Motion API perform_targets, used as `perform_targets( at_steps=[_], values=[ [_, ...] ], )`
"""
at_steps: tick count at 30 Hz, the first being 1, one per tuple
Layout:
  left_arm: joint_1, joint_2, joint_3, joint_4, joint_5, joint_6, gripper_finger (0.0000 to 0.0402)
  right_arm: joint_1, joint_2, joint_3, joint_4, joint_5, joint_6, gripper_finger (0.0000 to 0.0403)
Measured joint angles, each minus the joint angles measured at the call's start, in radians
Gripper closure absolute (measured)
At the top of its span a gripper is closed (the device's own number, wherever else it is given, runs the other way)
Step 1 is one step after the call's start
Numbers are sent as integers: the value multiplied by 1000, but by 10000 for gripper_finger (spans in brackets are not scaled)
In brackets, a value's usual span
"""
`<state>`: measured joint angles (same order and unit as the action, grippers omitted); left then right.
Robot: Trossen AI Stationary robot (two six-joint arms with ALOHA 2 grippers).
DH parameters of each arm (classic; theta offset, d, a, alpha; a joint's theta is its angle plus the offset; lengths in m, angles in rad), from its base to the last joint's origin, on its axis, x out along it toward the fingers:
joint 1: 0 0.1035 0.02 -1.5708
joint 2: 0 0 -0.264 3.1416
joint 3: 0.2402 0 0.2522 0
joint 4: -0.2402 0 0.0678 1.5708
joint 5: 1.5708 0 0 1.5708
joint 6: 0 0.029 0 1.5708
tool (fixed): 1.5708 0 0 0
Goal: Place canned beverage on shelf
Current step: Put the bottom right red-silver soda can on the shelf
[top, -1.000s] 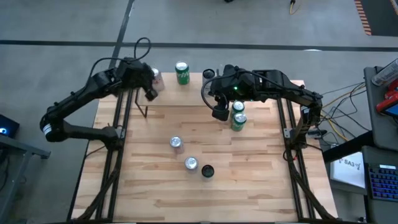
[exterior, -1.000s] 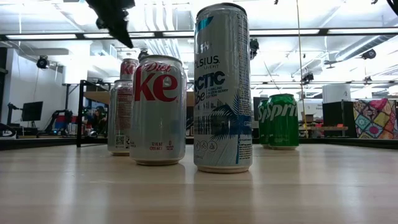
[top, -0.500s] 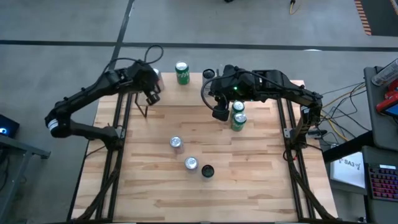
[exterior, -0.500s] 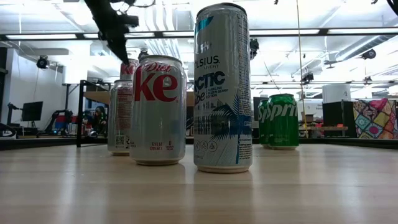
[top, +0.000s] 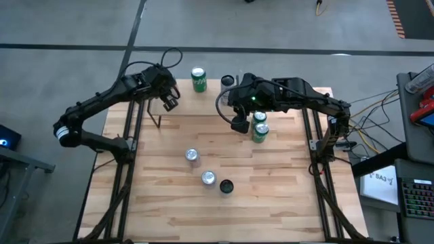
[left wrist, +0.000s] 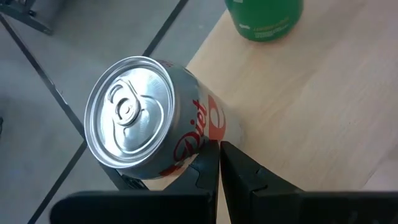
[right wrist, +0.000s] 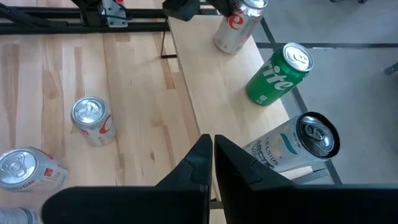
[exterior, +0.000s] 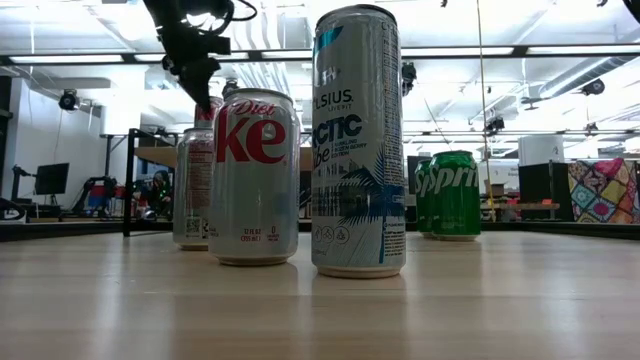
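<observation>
Left gripper (left wrist: 219, 163), fingers pressed together, is hovering beside the Diet Coke can (left wrist: 152, 118) on the shelf (left wrist: 311, 93); any contact is risking toppling it off the edge

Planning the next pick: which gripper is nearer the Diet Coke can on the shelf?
Left. The left gripper hangs shut right beside the Diet Coke can on the shelf; the right gripper is farther along, by the green cans.
</observation>
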<state>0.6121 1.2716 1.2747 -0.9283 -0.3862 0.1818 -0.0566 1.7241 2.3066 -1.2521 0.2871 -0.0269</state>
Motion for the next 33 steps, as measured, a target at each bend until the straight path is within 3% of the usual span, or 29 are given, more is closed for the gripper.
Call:
perform_targets(
  at_steps=[8,33],
  values=[
    [5,0,0,3,-52,-11,402,0,0,-40,1,0,14,394],
    [21,2,-9,41,-53,-30,402,0,0,-43,1,0,28,394]
  ],
)
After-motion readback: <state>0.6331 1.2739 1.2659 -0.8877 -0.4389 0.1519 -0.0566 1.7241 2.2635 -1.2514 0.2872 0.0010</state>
